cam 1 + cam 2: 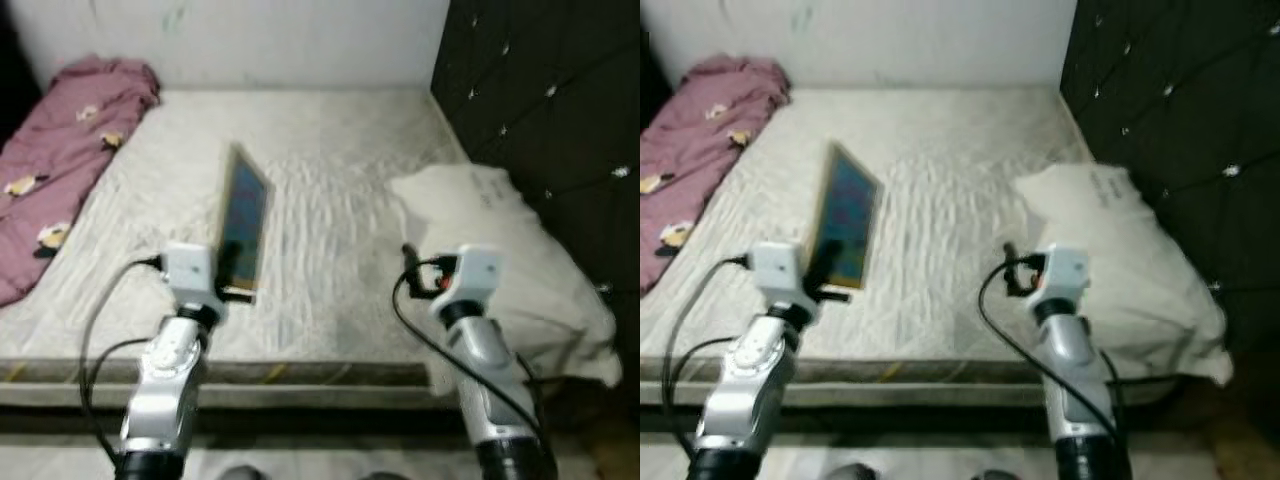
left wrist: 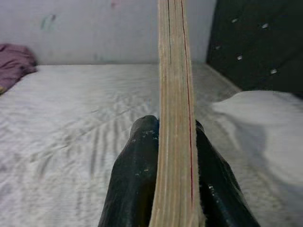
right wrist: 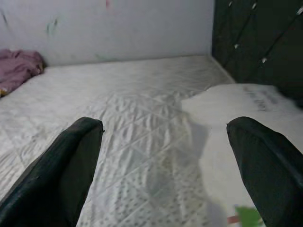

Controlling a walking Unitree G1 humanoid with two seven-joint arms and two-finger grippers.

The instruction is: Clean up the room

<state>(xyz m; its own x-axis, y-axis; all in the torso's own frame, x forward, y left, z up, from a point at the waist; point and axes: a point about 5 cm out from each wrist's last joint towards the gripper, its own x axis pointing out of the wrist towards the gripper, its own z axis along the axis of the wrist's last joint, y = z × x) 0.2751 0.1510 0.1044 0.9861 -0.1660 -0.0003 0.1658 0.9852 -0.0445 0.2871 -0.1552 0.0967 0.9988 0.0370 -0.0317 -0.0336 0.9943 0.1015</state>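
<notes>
Gripping book (image 2: 175, 118) edge-on, left pincer (image 2: 173, 156); cover (image 1: 243, 215) blue.

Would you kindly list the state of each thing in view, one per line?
Book: shut, held on edge above the mattress.
Left gripper: shut on the book.
Right gripper: open, holding nothing.
Pillow: lying by the headboard.
Blanket: crumpled at the mattress's left edge.
Mattress: bare.

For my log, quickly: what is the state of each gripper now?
Left gripper: shut on the book, held on edge above the bed.
Right gripper: open, holding nothing.
</notes>
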